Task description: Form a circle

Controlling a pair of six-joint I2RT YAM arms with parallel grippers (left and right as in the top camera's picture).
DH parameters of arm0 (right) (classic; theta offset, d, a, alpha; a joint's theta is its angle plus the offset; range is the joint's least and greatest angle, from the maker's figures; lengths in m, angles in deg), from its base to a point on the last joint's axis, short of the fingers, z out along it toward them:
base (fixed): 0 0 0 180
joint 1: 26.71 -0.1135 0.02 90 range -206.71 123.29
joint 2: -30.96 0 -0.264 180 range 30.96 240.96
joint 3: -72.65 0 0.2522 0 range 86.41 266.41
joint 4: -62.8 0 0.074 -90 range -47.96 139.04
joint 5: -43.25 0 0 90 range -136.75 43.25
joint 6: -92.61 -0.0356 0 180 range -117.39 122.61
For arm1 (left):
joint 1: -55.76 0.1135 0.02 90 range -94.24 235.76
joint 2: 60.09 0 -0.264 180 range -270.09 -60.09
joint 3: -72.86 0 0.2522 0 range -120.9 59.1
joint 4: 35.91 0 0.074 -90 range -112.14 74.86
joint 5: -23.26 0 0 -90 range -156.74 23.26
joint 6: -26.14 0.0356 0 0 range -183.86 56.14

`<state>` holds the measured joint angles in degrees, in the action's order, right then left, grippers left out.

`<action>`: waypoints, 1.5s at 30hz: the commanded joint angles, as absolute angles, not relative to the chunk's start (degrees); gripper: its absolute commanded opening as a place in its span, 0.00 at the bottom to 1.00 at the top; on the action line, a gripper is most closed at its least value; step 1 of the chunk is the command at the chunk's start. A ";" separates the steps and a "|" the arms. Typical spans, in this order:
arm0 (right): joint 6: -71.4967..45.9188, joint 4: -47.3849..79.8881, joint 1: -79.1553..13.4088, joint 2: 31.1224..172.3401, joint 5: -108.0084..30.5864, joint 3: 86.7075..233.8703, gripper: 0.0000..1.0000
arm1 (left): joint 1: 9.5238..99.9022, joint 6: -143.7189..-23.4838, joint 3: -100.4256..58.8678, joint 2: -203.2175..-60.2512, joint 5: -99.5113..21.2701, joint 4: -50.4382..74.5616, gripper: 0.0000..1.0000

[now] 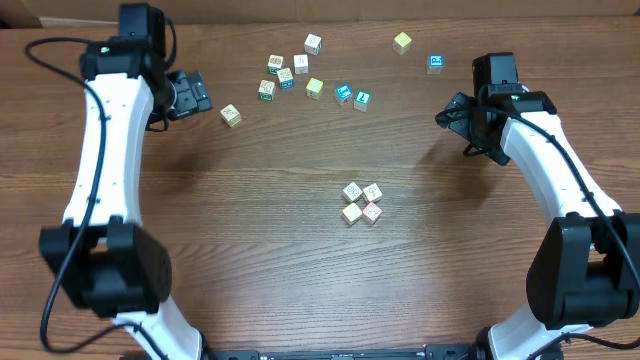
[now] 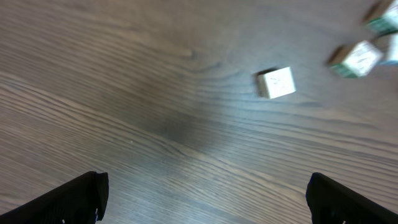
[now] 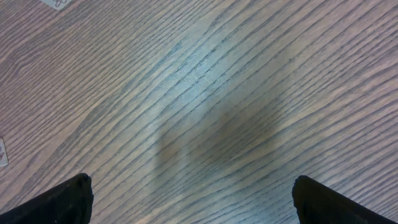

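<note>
The clump of cubes (image 1: 361, 203) on the surface (image 1: 250, 260) — well apart from the left end effector (image 1: 193, 95) and right end effector (image 1: 452, 115), both spread wide and empty — looks light, rigid, probably slick-sided; pinch one cube across opposite flat faces.

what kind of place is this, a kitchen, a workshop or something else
Most likely a robotics lab bench: a white left arm and right arm flank a wood-grain table, with small printed cubes on it, a clump of four pale cubes and scattered cubes beyond.
</note>
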<state>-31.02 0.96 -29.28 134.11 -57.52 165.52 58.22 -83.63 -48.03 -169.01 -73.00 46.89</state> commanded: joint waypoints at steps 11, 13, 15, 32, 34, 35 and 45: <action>-30.73 1.16 -29.21 133.96 -58.28 166.73 1.00 | 58.00 -80.31 -48.12 -152.18 -73.61 49.69 1.00; -30.73 1.16 -29.21 133.96 -58.28 166.73 1.00 | 58.00 -79.22 -47.68 -151.31 -74.22 51.02 1.00; -30.73 1.16 -29.21 133.96 -58.28 166.73 1.00 | 58.00 -79.31 -46.50 -150.63 -74.18 50.65 0.99; -30.73 1.16 -29.21 133.96 -58.28 166.73 1.00 | 58.00 -79.44 -11.05 -142.43 -63.25 14.85 1.00; -30.73 1.16 -29.21 133.96 -58.28 166.73 1.00 | 58.00 -79.46 -5.59 -140.53 -63.25 9.78 0.99; -30.73 1.16 -29.21 133.96 -58.28 166.73 1.00 | 58.00 -79.46 -3.27 -139.74 -63.25 7.44 0.99; -30.73 1.16 -29.21 133.96 -58.28 166.73 1.00 | 58.00 -79.53 26.96 -130.83 -62.31 -24.54 1.00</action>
